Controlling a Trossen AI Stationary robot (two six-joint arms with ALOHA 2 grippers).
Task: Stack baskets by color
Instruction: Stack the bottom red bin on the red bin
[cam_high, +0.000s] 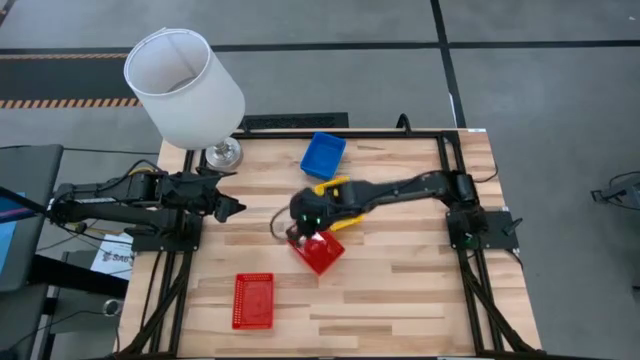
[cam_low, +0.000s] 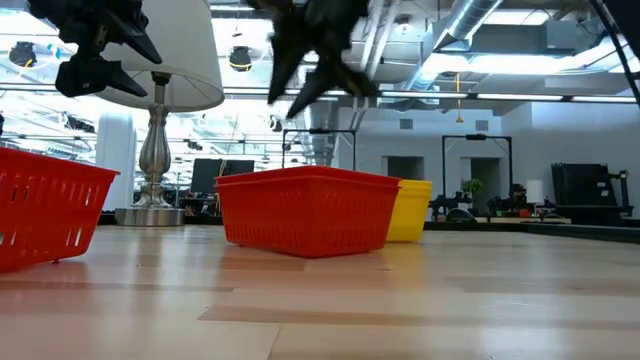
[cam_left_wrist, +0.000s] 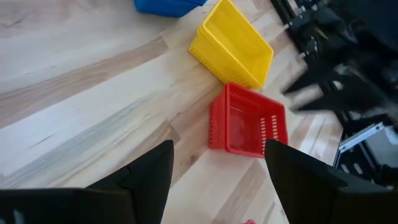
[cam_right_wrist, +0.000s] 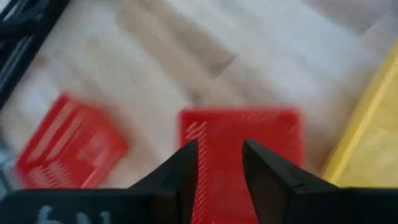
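A red basket (cam_high: 320, 252) rests on its bottom near the table's middle, and my right gripper (cam_high: 300, 230) hangs open above it, clear of its rim in the low view (cam_low: 315, 85). The right wrist view shows that red basket (cam_right_wrist: 239, 134) below the fingers' gap. A yellow basket (cam_high: 330, 187) stands just beyond it, partly under my right arm. A blue basket (cam_high: 323, 153) sits at the far edge. A second red basket (cam_high: 253, 300) lies near the front left. My left gripper (cam_high: 233, 208) waits open at the table's left side.
A lamp with a white shade (cam_high: 185, 85) and a metal foot (cam_high: 222, 152) stands at the far left corner, close to my left arm. Black frame rails (cam_high: 445, 150) run along the table's far edge and sides. Bare wood lies at the front right.
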